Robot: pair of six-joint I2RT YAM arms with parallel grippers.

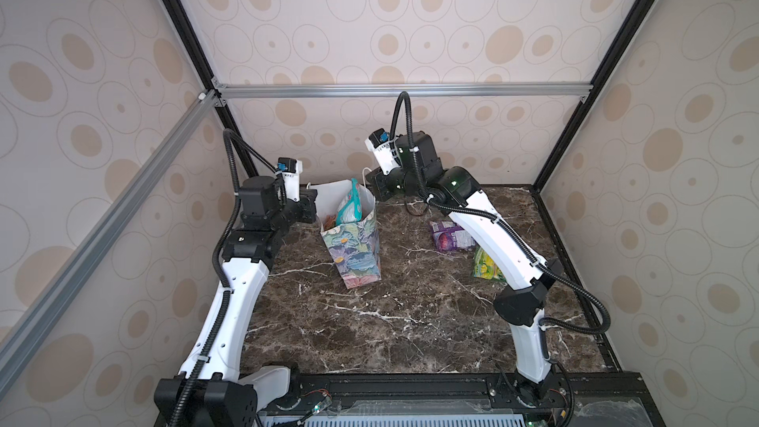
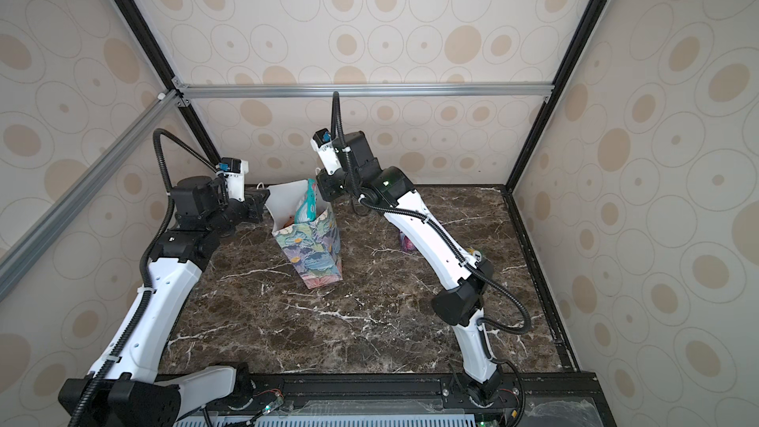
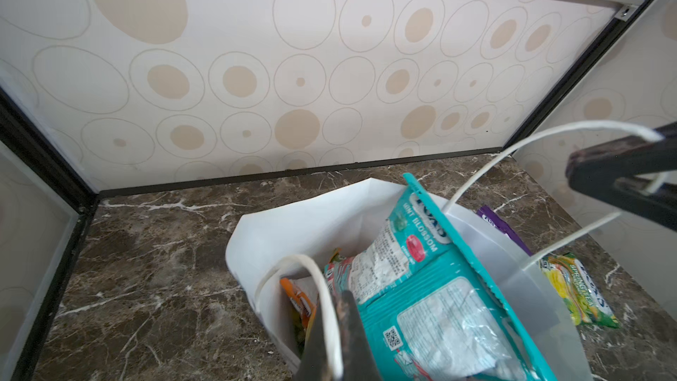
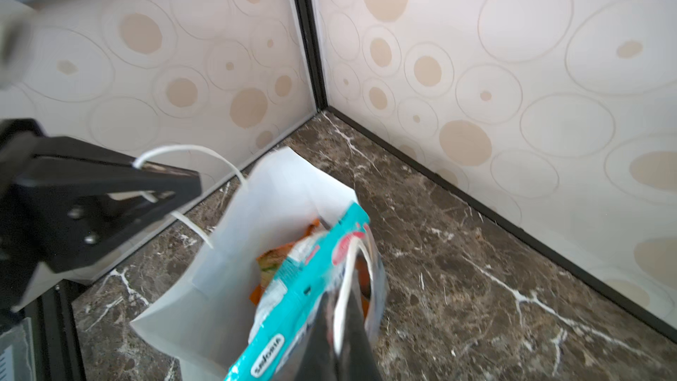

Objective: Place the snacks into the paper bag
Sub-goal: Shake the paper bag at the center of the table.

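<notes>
left wrist view: teal snack (image 3: 421,287) in paper bag (image 3: 293,221); purple snack (image 3: 502,223), green snack (image 3: 579,291) outstanding on desk (image 3: 165,251); my left end effector (image 3: 331,328), right end effector (image 3: 586,177) grip handles (image 3: 293,258).

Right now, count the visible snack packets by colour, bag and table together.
Teal packet, in the paper bag: 1
Orange packet, in the bag: 1
Purple packet, on the table: 1
Green packet, on the table: 1
Total: 4 clearly visible; bits of others show deeper in the bag, too hidden to count.
</notes>
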